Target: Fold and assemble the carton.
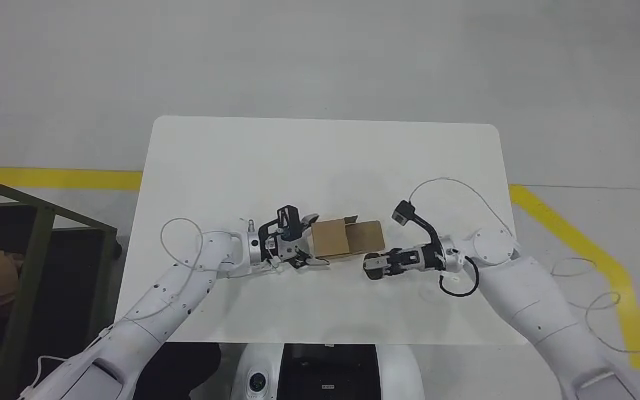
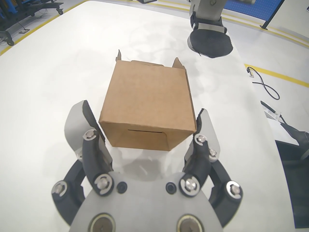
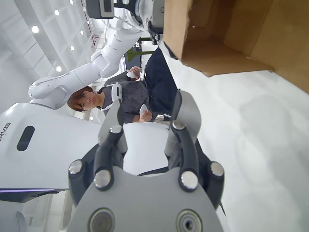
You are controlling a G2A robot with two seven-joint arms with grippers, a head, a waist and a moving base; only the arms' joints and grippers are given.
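Brown cardboard carton point(image 2: 147, 97) lies sideways on the white table point(image 2: 60, 49), one end tucked shut, the other gaping; left hand point(image 2: 143, 112) and right hand point(image 3: 149, 100) flank it, both spread apart.

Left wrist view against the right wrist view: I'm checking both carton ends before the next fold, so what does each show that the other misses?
Left wrist view: the closed end of the carton, with its tuck slot, and the left tool spread open either side of it; contact unclear. Right wrist view: the open end and hollow inside, with the right tool open, short of it. Both: the brown carton lying on the white table.
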